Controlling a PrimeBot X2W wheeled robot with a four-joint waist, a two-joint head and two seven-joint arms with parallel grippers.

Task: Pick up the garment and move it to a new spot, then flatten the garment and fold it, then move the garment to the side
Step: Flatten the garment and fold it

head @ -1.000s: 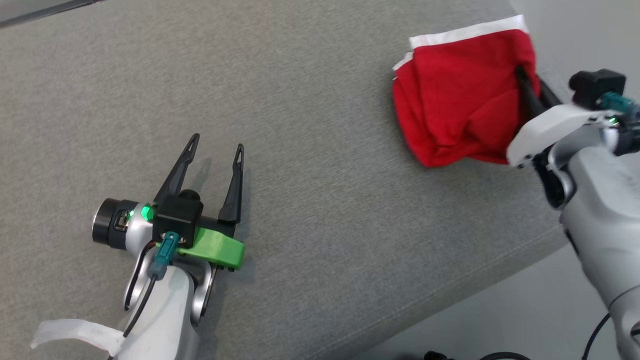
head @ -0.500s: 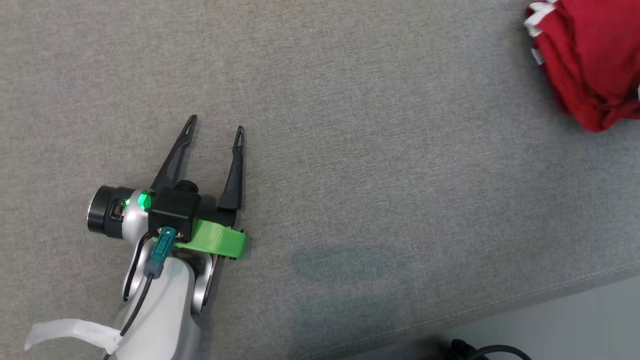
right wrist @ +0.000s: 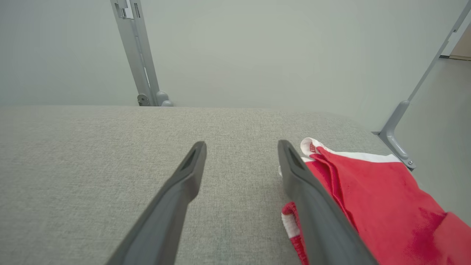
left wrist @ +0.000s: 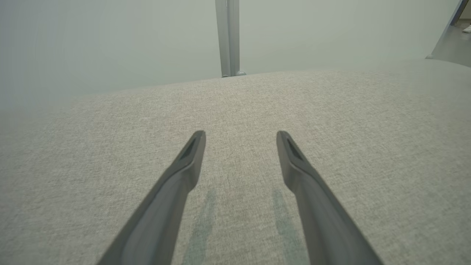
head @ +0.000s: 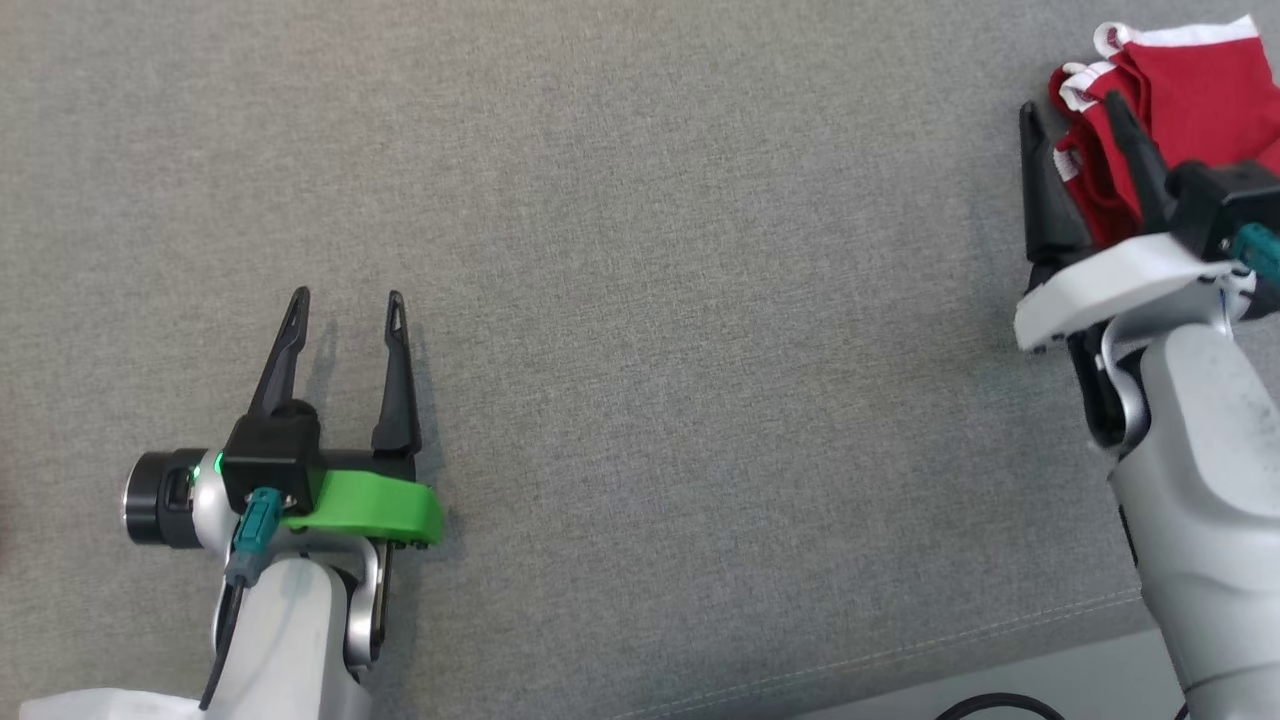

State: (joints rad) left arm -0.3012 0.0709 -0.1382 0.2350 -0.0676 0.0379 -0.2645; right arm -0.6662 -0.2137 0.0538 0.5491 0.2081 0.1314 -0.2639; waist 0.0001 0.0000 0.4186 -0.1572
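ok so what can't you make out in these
Garment, head view: its right side is cut off by the frame edge, its lower part hidden behind the right gripper.
Right wrist view: garment runs off the bottom corner; whether the finger touches it is unclear.
How neatly it is folded: cannot tell.

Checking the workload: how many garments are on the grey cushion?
1: a red fabric garment with white trim, far right on the grey cushion, beside the right gripper. Others may lie out of frame.
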